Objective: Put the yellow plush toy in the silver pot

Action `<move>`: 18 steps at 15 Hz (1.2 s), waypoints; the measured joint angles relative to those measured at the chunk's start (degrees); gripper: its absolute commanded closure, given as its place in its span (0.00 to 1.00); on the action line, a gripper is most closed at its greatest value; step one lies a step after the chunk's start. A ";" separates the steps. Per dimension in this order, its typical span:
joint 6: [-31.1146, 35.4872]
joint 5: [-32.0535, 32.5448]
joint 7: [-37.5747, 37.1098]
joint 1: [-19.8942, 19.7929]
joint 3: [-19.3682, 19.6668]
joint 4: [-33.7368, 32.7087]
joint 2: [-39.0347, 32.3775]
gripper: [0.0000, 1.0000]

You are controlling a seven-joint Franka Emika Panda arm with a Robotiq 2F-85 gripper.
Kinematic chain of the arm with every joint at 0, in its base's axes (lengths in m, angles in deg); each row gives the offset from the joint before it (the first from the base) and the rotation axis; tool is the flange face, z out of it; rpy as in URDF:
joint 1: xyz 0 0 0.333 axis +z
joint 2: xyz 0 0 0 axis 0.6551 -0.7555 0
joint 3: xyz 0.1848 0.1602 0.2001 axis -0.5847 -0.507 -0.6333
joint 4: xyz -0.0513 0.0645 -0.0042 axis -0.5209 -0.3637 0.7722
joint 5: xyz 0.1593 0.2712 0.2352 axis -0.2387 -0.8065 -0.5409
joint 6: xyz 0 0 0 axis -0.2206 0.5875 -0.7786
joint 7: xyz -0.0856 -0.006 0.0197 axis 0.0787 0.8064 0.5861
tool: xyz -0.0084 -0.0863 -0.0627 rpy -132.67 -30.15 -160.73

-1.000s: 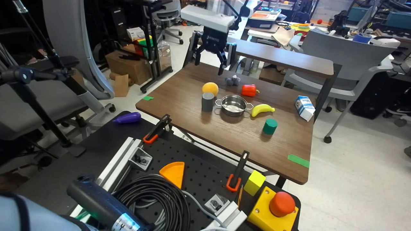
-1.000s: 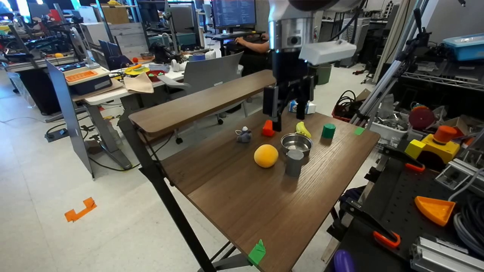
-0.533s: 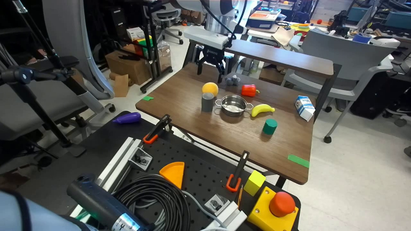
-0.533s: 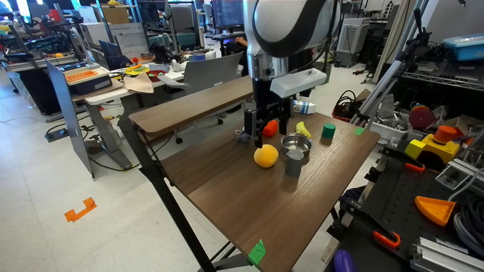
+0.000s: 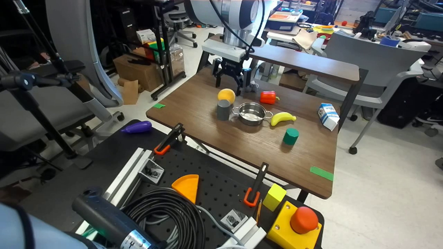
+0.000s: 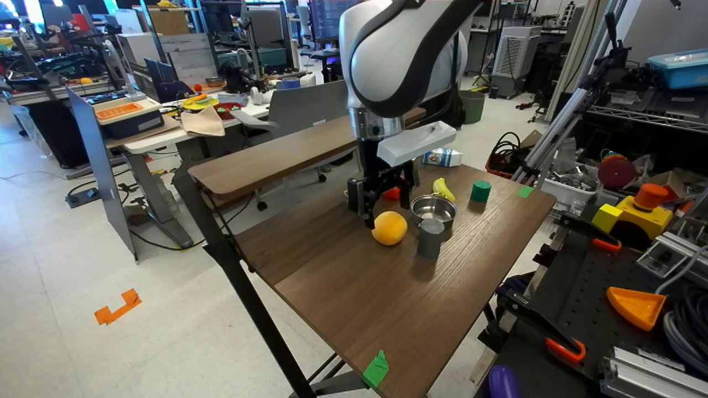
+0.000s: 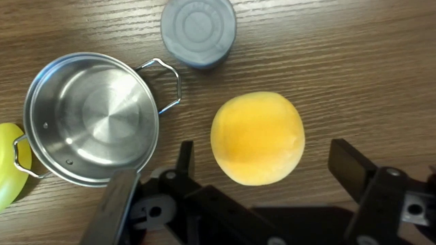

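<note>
Over the part of the tabletop (image 5: 188, 100) nearer the left corner, marked with green tape (image 5: 159, 105), the gripper (image 5: 228, 90) hung in an exterior view with its jaws apart. The yellow plush toy (image 5: 226, 94) lay just beneath it, between the edge under the raised shelf (image 5: 304, 62) and the long edge facing the black bench (image 5: 228, 186). The silver pot (image 5: 252, 121) stood near the toy, towards the right edge; the dark grey cup (image 5: 223, 111) stood on the toy's bench-edge side.

In an exterior view, the finger (image 6: 368, 214) farther from the pot (image 6: 434, 207) reached the toy's outline; whether they touched could not be told there.

In the wrist view, no edge of the tabletop showed. Both fingers flanked the toy with wood visible on each side, the gap slightly narrower towards the pot, so nothing was grasped. The step in hand looked to be lining up for the pick. The next move seemed to call for sinking straight down until the fingers stood level with the toy's middle, then drawing them together lightly; afterwards, a lift above the pot's rim and a short carry towards the right edge.
</note>
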 measured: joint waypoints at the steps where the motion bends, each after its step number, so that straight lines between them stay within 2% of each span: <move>1: -0.74 -0.02 -0.12 0.00 0.00 -0.75 -0.45 0.00; 9: -10.40 -2.44 -0.45 -0.08 -0.02 -6.13 -1.97 0.00; 18: -10.88 -3.54 -3.07 -0.24 -0.02 -10.32 -5.87 0.00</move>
